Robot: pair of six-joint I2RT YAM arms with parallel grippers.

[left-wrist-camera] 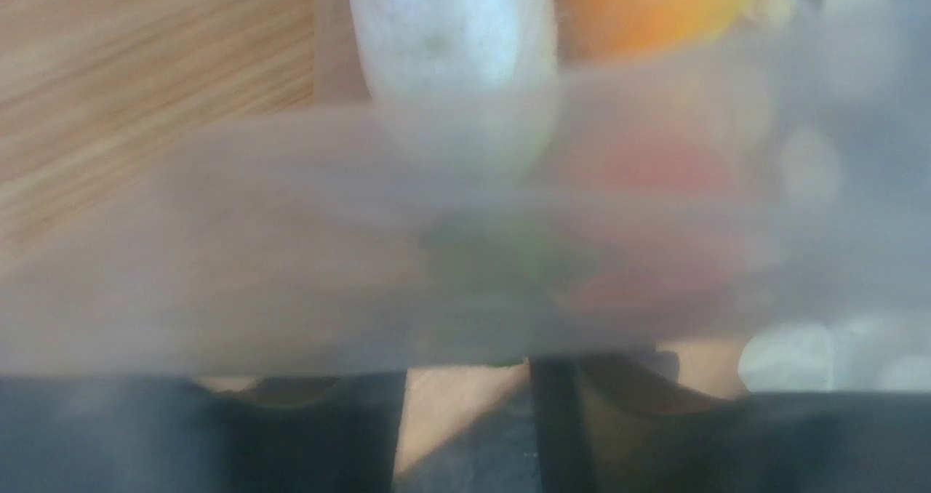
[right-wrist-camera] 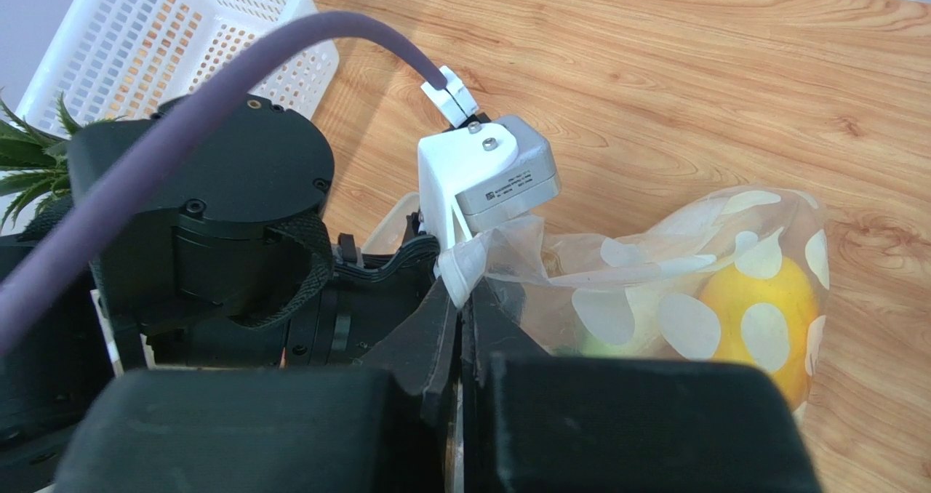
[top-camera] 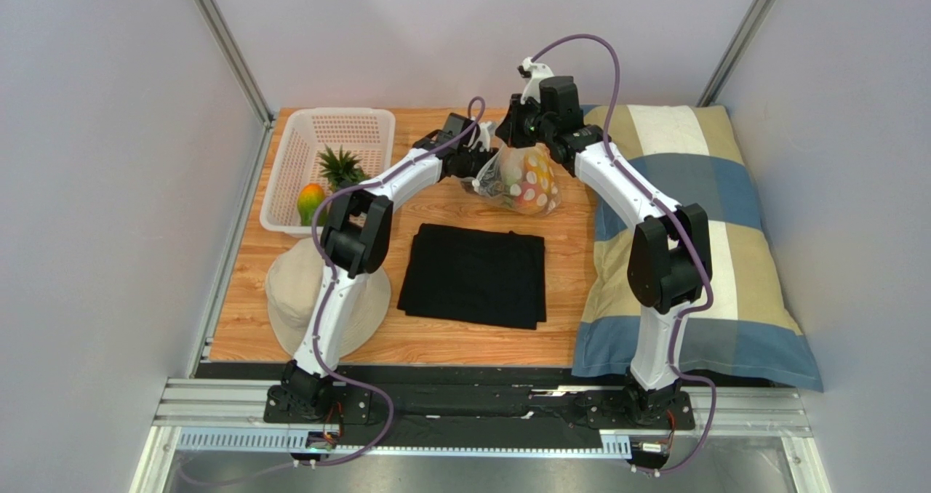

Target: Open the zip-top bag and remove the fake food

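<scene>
Right gripper (right-wrist-camera: 460, 302) is clenched on the rim of the zip-top bag (right-wrist-camera: 699, 259), film pinched between its fingers, at the middle of the far edge of the table (top-camera: 568, 248). Left gripper (top-camera: 481, 166) is well below it, against the film low down on the bag. Its wrist view is partly blurred plastic against the lens, but the fingers show apart, so it's not clamped yet.

My read: the left is closing to get a second hold on the bag, since one arm alone would only drag a floppy pouch.

Fake food (right-wrist-camera: 759, 319) inside: a yellow fruit, a white piece, something orange, slumped at the end away from the grip. Pineapple (top-camera: 341, 168) and mango (top-camera: 310, 202) sit in the white basket (top-camera: 286, 155) at the far-left corner, so probably partly unloaded. Can't see whether the zip is open.
</scene>
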